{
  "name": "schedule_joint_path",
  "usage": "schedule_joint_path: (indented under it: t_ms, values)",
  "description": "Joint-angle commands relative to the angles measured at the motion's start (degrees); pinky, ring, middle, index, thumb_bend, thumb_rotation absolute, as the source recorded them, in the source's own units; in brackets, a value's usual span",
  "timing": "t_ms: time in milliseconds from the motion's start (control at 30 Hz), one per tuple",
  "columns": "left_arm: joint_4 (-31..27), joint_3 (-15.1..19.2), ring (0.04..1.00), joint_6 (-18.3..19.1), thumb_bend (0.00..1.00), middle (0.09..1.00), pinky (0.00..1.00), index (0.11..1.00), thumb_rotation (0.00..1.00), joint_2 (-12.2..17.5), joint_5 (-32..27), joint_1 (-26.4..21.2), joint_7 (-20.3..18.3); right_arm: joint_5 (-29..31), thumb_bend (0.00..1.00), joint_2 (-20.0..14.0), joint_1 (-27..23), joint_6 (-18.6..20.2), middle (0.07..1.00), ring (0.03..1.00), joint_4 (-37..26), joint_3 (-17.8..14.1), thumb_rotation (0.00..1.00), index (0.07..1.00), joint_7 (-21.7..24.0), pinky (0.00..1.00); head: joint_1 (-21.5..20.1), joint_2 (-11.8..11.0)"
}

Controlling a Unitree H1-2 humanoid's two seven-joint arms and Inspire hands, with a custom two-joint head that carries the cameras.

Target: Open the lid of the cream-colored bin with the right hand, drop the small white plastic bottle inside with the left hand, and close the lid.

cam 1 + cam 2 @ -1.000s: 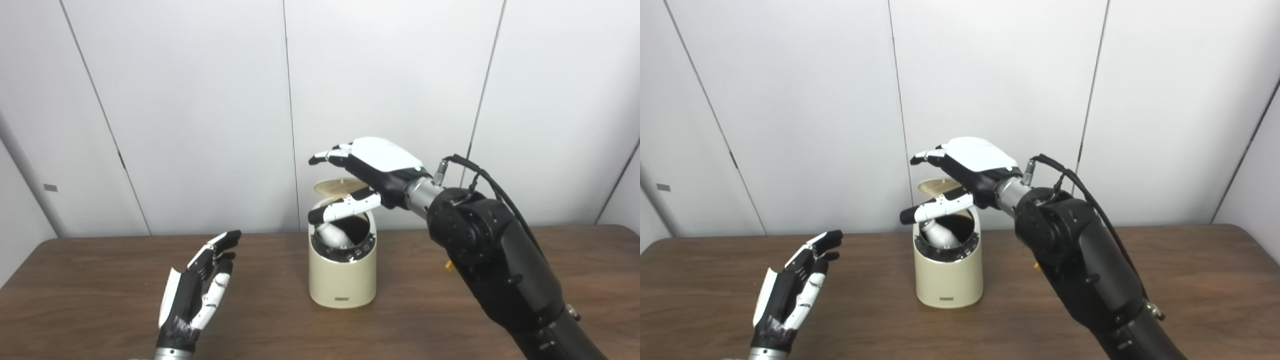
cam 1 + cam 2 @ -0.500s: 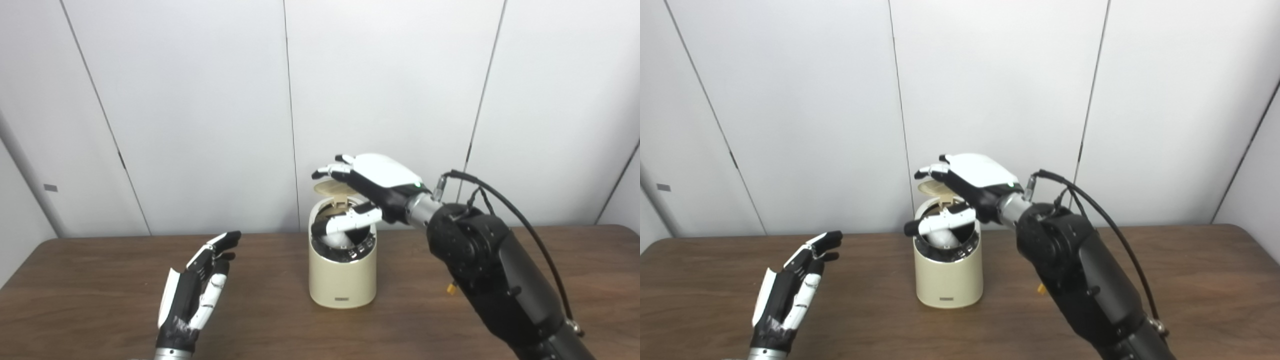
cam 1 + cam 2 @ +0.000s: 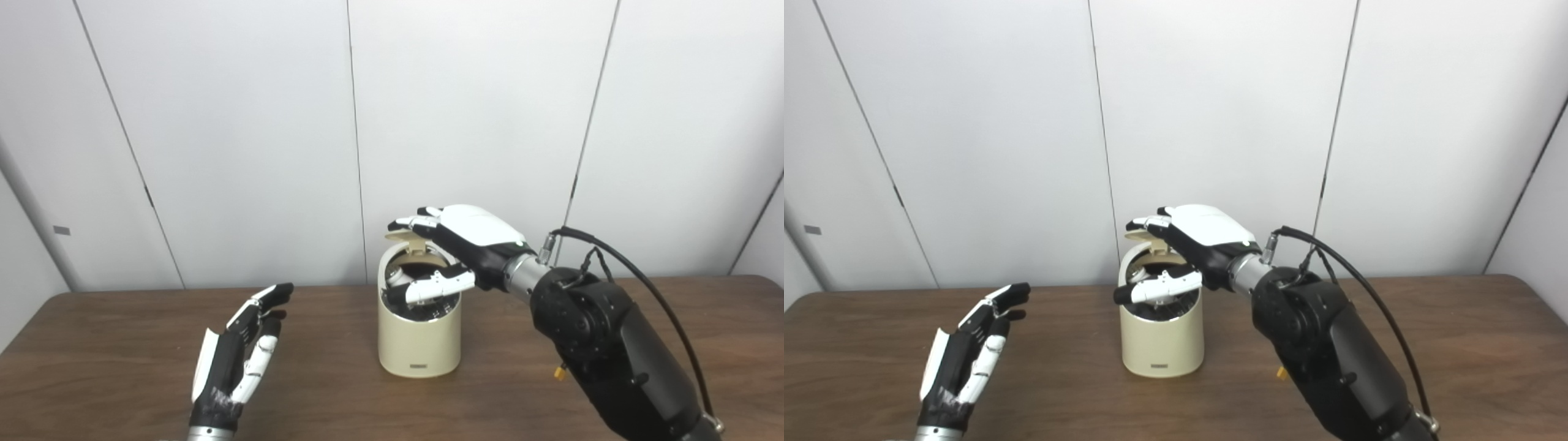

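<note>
Item 1, table [image 3: 122, 331]: dark brown wood grain, filling the lower third of my frame, white panelled wall behind it.

Item 2, cream-colored bin [image 3: 419, 343]: a short round tub standing upright at centre frame, a small dark label low on its front face. Its mouth shows a dark inner ring.

Item 3, lid [image 3: 409, 234]: tan disc, hinged at the back of the bin, tilted partway down over the opening; I log it as not yet seated.

Item 4, small white plastic bottle [image 3: 1137, 275]: only a pale sliver shows inside the bin's mouth, at its left side, mostly hidden behind the thumb. I cannot tell how it lies.

Item 5, right hand [image 3: 465, 245]: coming in from the lower right, palm down, over the bin. Its fingers [image 3: 411, 222] are extended and spread, lying on the top of the lid; the thumb reaches across the front of the opening, below the lid. It grips nothing.

Item 6, left hand [image 3: 236, 361]: lower left of frame, edge-up above the table, fingers straight and slightly apart, empty, well apart from the bin.
</note>
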Motion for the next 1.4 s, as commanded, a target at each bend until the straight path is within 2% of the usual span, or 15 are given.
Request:
schedule_joint_path:
  t_ms: [0, 533, 933, 1267, 1367]
  values:
    - [-2.19, -0.13, 0.816, -1.84, 0.53, 0.821, 0.75, 0.800, 0.85, 0.90, 0.26, -1.72, 0.89, -0.70, 0.98, -0.88, -1.09, -0.59, 0.890, 0.962, -1.89, -0.43, 0.95, 0.863, -1.17, 0.96, -0.11, 0.07]
    - [-2.59, -0.48, 0.819, -1.85, 0.50, 0.819, 0.76, 0.799, 0.82, 1.58, 0.09, -1.71, 1.00, 1.76, 0.93, 0.61, 5.31, 0.74, 0.875, 0.969, -7.33, -2.32, 0.92, 0.853, -1.78, 1.00, -0.47, 0.93]
    - [-3.79, -0.41, 0.808, -1.83, 0.52, 0.811, 0.75, 0.790, 0.82, 1.53, 0.46, -1.24, 1.17, 0.98, 0.93, 0.71, 10.23, 0.52, 0.856, 0.963, -8.84, -1.82, 0.92, 0.836, -1.94, 1.00, -0.08, 1.95]
    - [-4.80, -0.25, 0.811, -1.83, 0.53, 0.812, 0.75, 0.791, 0.81, 1.40, 0.63, -0.94, 0.88, 0.55, 0.98, 0.39, 13.46, -0.04, 0.840, 0.959, -9.93, -1.38, 0.94, 0.830, -2.42, 0.98, 0.27, 3.10]
    - [-5.25, -0.16, 0.810, -1.81, 0.52, 0.812, 0.75, 0.790, 0.81, 1.31, 0.49, -0.78, 0.71, 0.60, 0.95, 0.42, 14.19, 0.30, 0.834, 0.954, -10.06, -1.31, 0.92, 0.826, -2.48, 0.98, 0.36, 3.49]
